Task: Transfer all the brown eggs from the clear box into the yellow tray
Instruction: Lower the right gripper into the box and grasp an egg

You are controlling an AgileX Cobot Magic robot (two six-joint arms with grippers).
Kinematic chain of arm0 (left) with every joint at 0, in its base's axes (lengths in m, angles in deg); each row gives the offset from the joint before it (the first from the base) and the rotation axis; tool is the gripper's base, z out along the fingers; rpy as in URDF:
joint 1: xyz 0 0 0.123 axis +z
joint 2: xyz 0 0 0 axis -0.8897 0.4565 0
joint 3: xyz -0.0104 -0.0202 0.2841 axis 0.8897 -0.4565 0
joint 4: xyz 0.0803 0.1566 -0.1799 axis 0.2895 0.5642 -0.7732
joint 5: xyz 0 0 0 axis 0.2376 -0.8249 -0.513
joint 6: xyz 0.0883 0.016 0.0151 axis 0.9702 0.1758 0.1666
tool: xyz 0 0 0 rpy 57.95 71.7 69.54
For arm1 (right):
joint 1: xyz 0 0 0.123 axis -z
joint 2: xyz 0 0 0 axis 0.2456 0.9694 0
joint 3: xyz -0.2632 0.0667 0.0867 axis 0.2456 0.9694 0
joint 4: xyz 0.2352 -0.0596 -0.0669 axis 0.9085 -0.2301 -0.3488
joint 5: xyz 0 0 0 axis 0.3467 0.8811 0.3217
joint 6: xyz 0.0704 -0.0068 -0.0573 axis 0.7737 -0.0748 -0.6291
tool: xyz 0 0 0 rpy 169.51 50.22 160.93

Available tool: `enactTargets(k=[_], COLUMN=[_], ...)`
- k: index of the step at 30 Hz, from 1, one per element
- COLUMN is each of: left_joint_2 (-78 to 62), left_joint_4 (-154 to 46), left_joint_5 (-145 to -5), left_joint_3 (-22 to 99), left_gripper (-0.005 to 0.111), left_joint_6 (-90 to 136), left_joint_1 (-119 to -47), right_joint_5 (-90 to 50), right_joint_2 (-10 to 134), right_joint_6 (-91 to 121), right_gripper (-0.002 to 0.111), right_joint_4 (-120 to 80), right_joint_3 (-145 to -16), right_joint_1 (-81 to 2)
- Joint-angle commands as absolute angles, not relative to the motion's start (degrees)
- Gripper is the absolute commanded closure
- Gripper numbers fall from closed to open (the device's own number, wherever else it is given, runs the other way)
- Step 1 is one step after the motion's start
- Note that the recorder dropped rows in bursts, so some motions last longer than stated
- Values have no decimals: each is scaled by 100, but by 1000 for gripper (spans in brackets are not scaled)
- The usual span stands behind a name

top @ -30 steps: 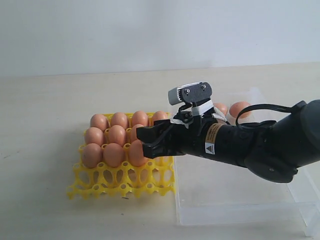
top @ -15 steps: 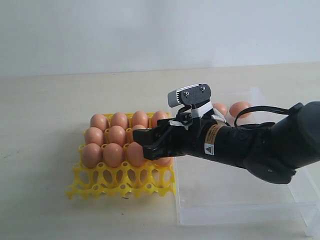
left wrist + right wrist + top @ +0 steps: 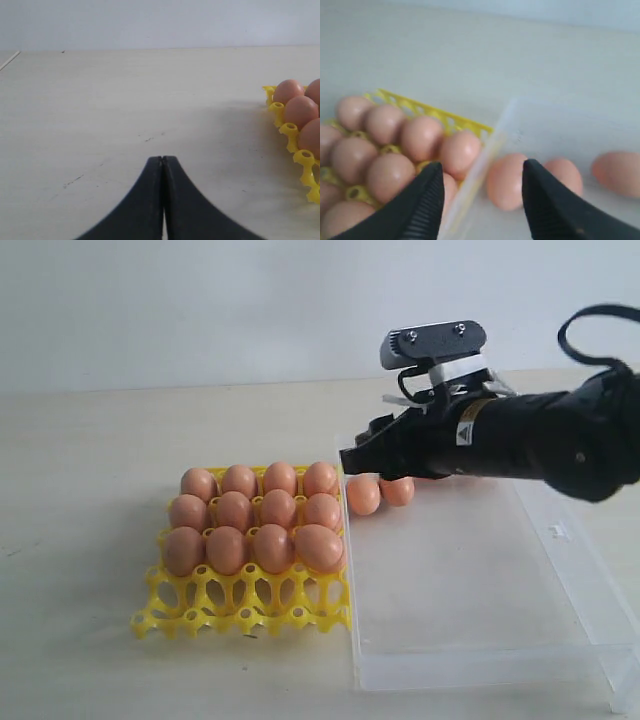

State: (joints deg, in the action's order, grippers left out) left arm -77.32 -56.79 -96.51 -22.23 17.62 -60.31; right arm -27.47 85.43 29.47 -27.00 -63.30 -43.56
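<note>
Lying brown eggs (image 3: 278, 508), long axes roughly level

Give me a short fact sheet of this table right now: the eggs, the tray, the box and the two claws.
Yellow plastic egg tray: twelve brown oval eggs, nearest row of cups empty
Clear plastic box: at least three loose eggs visible
Right gripper: open, empty, above the box's eggs
Left gripper: shut, over the table beside the tray
</note>
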Motion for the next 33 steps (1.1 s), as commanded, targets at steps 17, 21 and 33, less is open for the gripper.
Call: enactTargets(k=[17, 21, 33], left_joint_2=[-7764, -7764, -7764], left_joint_4=[-5711, -5711, -5711], left_joint_5=[-9572, -9572, -9572], left_joint_3=[-2200, -2200, -2200], left_gripper=[107, 107, 107], left_joint_6=[1731, 1731, 1731], left_joint_1=[-6060, -6060, -6060], right_joint_5=[1000, 965, -155], right_joint_2=[11039, 11292, 9869], right_joint_6=[2891, 2456, 2100], right_gripper=[51, 57, 108], right_joint_4=[-2488, -1825, -1849], right_joint_3=[-9708, -9708, -9263], right_joint_1=[-3751, -3751, -4005])
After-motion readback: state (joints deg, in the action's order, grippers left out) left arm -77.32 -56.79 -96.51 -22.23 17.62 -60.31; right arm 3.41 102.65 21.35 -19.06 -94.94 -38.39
